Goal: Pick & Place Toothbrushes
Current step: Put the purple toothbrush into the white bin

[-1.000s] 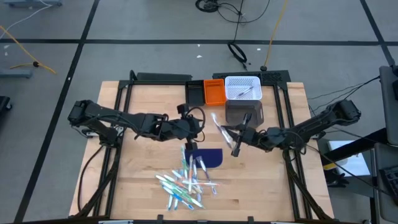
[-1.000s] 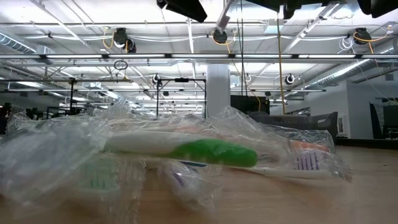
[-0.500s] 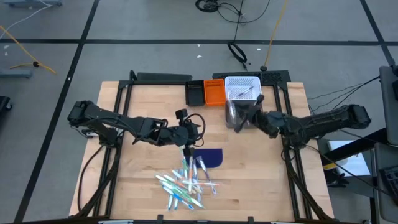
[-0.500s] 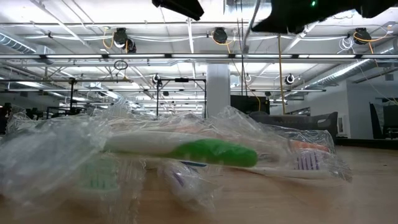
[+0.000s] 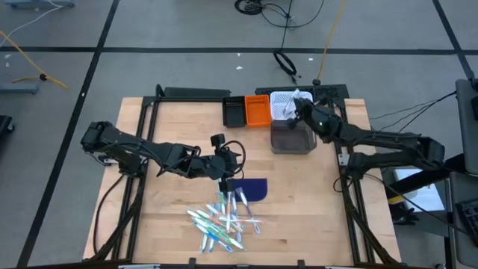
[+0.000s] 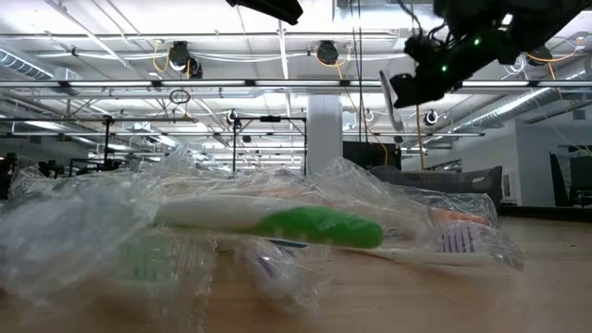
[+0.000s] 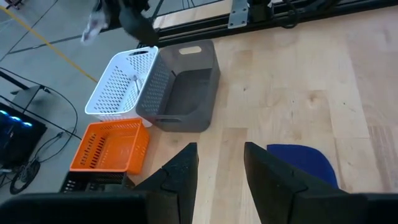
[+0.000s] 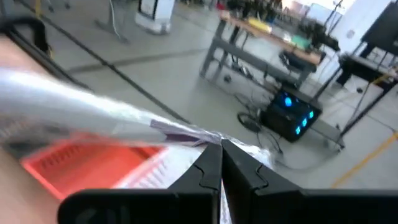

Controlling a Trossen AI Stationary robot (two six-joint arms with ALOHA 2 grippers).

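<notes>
Several wrapped toothbrushes (image 5: 222, 221) lie in a pile near the table's front edge; the low view shows them close up, among them a green and white one (image 6: 277, 222). My right gripper (image 5: 297, 106) is over the white basket (image 5: 281, 100) at the far right, shut on one clear-wrapped toothbrush (image 8: 93, 107). The low view shows this toothbrush (image 6: 387, 98) high above the table. My left gripper (image 7: 221, 163) hovers open over the near side of the table's middle, beside the blue mat (image 7: 303, 163), with nothing between its fingers. My right gripper pinches the end of the toothbrush's clear wrapper (image 8: 200, 137) between its two fingertips. The fingers are close to level and come from the table's right side. The toothbrush sticks out beyond them, lifted clear above the basket.
Four bins stand at the far edge: a black bin, an orange bin (image 5: 257, 110), the white basket and a grey bin (image 5: 293, 137) just in front of it. The dark blue mat (image 5: 251, 188) lies next to the pile. Bare wood stretches left of the pile.
My right gripper, shut on the toothbrush, has swung from beside the blue mat toward the table's far edge, passing over the grey bin to the white basket, and has tipped up to near level. The toothbrush went with it, clear of the table.
</notes>
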